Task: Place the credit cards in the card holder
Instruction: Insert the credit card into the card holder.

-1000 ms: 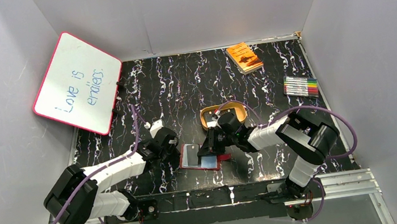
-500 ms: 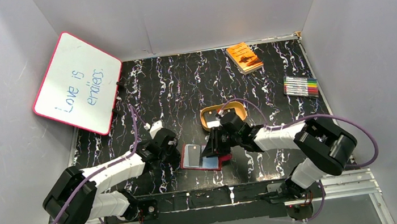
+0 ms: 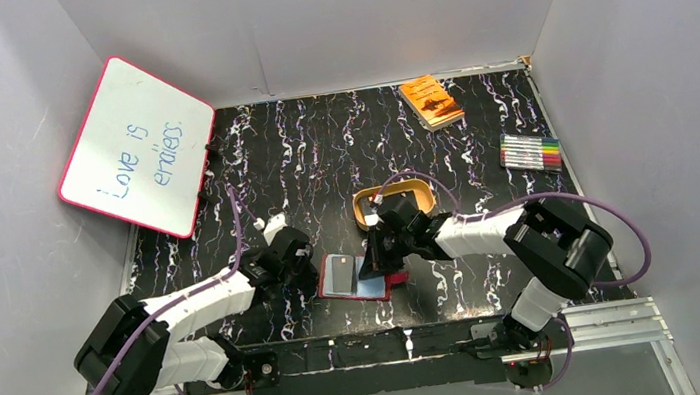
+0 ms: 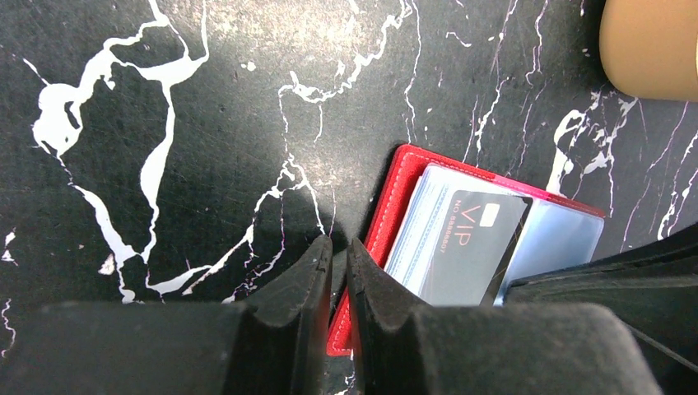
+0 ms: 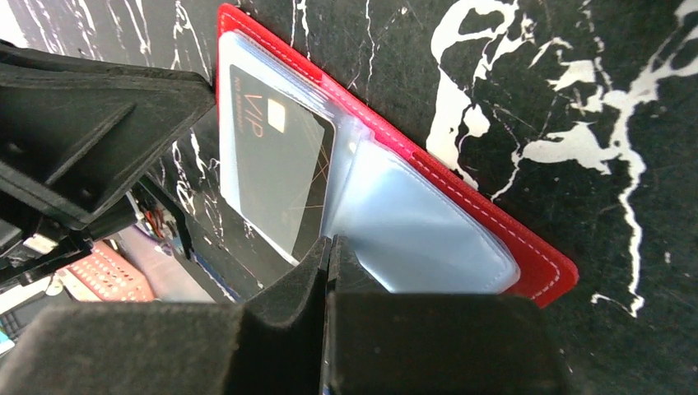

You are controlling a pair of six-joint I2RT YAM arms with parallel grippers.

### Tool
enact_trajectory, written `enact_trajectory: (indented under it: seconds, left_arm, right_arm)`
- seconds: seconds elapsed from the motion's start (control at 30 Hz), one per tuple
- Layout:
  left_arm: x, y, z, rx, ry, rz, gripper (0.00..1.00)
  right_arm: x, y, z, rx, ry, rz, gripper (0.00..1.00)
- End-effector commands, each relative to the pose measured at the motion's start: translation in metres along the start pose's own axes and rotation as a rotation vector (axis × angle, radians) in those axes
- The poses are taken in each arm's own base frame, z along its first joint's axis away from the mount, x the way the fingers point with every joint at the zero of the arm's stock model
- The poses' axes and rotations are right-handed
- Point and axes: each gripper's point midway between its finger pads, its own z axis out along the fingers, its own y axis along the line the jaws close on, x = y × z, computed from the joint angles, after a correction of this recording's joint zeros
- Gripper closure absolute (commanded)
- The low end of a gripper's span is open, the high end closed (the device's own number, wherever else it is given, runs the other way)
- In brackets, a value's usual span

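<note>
Card holder (image 4: 395, 197), dark red leather-like wallet, looks floppy to us: left pincer (image 4: 337, 247) clamps its edge; right pincer (image 5: 329, 247) clenched.

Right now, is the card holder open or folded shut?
Open. The card holder lies spread flat on the table, its clear sleeves facing up, with a black VIP card showing in one sleeve.

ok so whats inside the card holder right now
A black VIP card sits in a clear sleeve of the open card holder. The sleeve beside it looks empty. The right gripper covers part of the sleeves, so anything tucked there is hidden.
</note>
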Motion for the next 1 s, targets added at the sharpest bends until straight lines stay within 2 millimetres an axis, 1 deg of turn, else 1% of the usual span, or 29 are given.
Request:
enact_trajectory:
  seconds: [0.0,0.13,0.67,0.87,0.97]
  left_arm:
    - [0.036,0.042,-0.004,-0.122,0.127,0.041,0.88]
    - [0.037,0.042,-0.004,-0.119,0.129,0.039,0.88]
    - [0.044,0.039,-0.003,-0.089,0.155,0.022,0.89]
    - [0.045,0.038,-0.002,-0.082,0.159,0.018,0.9]
    - [0.044,0.039,-0.004,-0.088,0.152,0.018,0.9]
  right_arm:
    - [-0.003,0.014,0.006,-0.022,0.023,-0.034,0.93]
    - [0.0,0.012,0.009,-0.016,0.035,-0.034,0.93]
    - [-0.001,0.03,0.015,-0.051,0.042,-0.066,0.94]
    - [0.001,0.034,0.018,-0.065,0.053,-0.073,0.95]
    - [0.001,0.033,0.015,-0.053,0.047,-0.08,0.95]
